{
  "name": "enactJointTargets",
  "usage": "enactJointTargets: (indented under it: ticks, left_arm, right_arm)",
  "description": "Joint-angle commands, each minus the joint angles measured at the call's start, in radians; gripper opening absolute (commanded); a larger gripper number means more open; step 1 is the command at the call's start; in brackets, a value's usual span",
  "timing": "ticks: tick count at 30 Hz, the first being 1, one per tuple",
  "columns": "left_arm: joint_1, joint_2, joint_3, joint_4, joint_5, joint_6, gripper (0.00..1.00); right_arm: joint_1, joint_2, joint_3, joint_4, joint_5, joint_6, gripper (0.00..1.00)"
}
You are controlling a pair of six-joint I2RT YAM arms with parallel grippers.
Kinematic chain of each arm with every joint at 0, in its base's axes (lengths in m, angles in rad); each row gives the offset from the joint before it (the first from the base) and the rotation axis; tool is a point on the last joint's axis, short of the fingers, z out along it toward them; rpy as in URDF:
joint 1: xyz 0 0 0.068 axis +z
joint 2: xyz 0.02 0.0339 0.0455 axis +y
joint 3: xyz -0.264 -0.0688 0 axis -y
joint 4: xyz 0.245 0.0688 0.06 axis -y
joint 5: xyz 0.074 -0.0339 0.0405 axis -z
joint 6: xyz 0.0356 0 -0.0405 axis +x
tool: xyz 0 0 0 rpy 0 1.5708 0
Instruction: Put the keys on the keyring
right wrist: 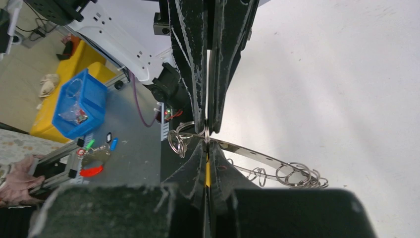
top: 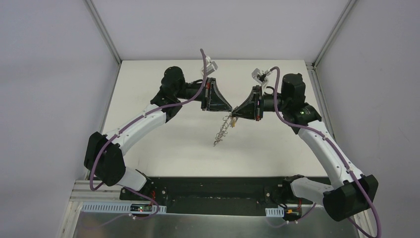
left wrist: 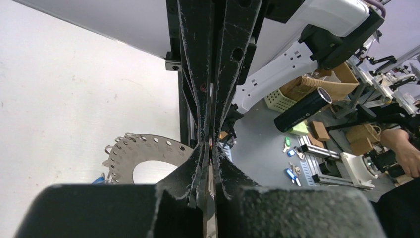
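We see the white counter filling the middle of the overhead view. The left arm reaches in from 8 o'clock and the right arm from 4 o'clock. Their tips meet nose to nose just right of the counter's centre.

The left fingers are slightly open, and the right fingers are shut.

The keyring hangs from that meeting point and slants toward 7 o'clock above the counter. We cannot tell whether its low end touches the counter. From the left wrist, its flat grey face with a row of holes lies at 9 o'clock of the tips. Its rim runs in behind the left fingers.

From the right wrist it shows edge-on, running toward 4 o'clock, with wire loops bunched along the rim. A yellow sliver sits in the seam of the right fingers; we cannot tell what it is.
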Motion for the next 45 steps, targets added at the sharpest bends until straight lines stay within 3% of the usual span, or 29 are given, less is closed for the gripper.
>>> enactJointTargets:
  ticks: [1,4,6,11,18,27,38,45]
  left_arm:
    - [0.002,-0.04,0.09,-0.25,0.054,0.271,0.11]
    - [0.002,-0.056,0.175,-0.648,0.016,0.593,0.22]
    - [0.002,-0.059,0.21,-0.801,-0.006,0.715,0.28]
    - [0.0,-0.088,0.193,-0.845,-0.029,0.811,0.39]
    - [-0.018,-0.113,0.144,-0.798,-0.059,0.824,0.52]
    - [-0.039,-0.111,0.035,-0.585,-0.081,0.646,0.48]
    - [-0.066,-0.085,0.025,-0.564,-0.059,0.622,0.28]
    - [-0.067,-0.083,0.023,-0.605,-0.048,0.645,0.24]
  right_arm:
    - [0.021,-0.009,0.139,-0.322,0.078,-0.289,0.0]
    - [0.057,0.021,0.222,-0.518,0.161,-0.437,0.0]
    - [0.082,0.039,0.257,-0.593,0.209,-0.487,0.0]
    - [0.168,0.049,0.254,-0.642,0.307,-0.542,0.0]
    - [0.216,0.092,0.265,-0.632,0.297,-0.526,0.0]
    - [0.233,0.122,0.268,-0.593,0.279,-0.507,0.0]
    - [0.237,0.122,0.255,-0.577,0.294,-0.497,0.0]
    - [0.237,0.118,0.257,-0.575,0.311,-0.49,0.0]
